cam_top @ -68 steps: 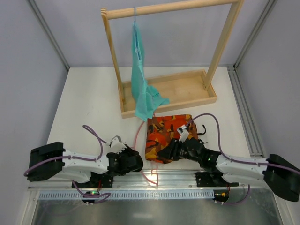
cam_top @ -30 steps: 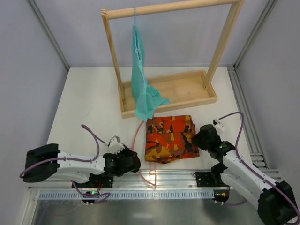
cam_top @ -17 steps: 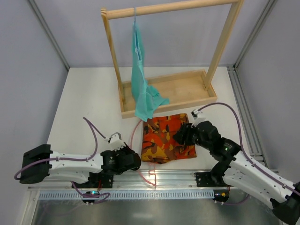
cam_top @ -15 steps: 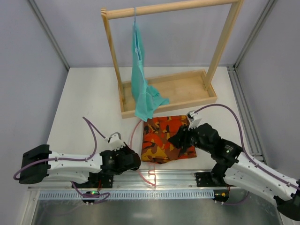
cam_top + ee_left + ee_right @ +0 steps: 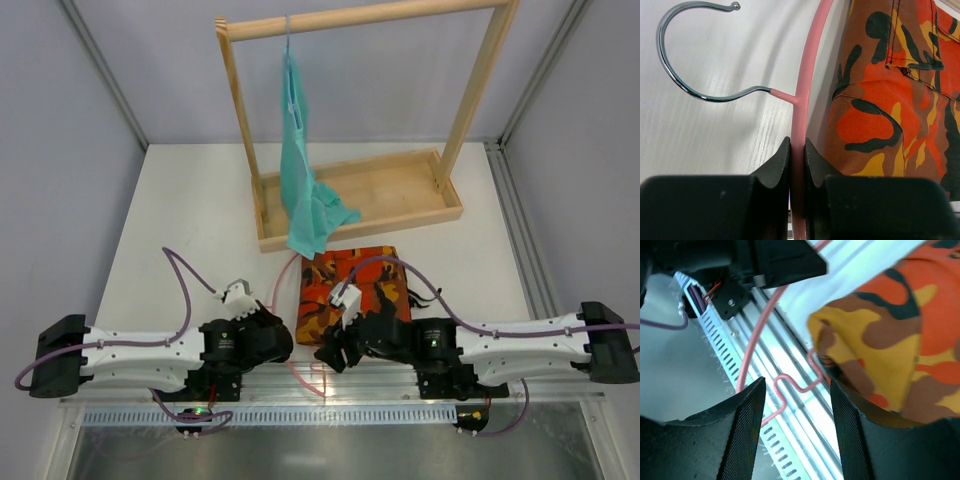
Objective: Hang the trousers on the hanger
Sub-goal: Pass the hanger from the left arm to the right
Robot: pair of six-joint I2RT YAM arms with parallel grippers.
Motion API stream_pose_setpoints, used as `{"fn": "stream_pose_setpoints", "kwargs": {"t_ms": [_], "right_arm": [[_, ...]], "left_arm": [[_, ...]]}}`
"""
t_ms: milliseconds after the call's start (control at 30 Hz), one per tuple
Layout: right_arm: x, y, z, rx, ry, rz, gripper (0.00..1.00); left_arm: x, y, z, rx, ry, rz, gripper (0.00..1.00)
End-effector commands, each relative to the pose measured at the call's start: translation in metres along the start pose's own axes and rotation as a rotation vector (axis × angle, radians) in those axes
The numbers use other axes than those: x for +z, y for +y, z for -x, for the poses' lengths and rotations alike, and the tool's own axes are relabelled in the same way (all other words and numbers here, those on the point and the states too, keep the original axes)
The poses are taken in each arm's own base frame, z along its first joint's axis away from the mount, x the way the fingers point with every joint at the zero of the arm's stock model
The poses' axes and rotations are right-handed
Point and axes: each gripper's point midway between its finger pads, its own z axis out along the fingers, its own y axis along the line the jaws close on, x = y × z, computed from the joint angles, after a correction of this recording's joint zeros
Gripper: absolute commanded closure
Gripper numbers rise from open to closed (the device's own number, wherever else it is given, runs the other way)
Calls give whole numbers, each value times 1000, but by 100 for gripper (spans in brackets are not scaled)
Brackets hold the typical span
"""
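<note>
Left fingers [image 5: 775, 165] clench the hanger [image 5: 807, 75]; right fingers [image 5: 745, 425] spread — teal garment [image 5: 300, 170] drapes into wooden tray [image 5: 400, 228].

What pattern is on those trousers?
Orange, red, yellow, brown and black camouflage on the trousers; clearest in the left wrist view.

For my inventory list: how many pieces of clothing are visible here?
2. The teal garment hangs from the wooden rack at the back. The camouflage trousers lie folded on the table, just in front of the rack's base. Nothing suggests a hidden third.
</note>
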Motion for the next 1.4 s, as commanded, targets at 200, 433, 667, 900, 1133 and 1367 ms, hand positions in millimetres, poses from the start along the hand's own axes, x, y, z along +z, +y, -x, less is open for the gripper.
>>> {"fn": "stream_pose_setpoints", "kwargs": {"t_ms": [200,433,667,900,1133,1367], "right_arm": [[46,69,19,-80,-115,83,43],[75,79,1,-95,-80,93,44],[87,88,-2,-84,-76,111,48],[76,104,-2,-88,-79,177,43],[74,114,8,-91,-103,164,43],[43,74,16,65,-203,61,43]], "left_arm": [[-5,-18,28,-77,-110,-43,100],[-7,-22,30,-87,-110,-53,100],[-9,-21,34,-77,-114,-52,99],[-10,-17,35,-90,-111,-62,100],[-11,-8,39,-119,-121,-62,100],[-16,-17,37,-216,-76,-158,100]]}}
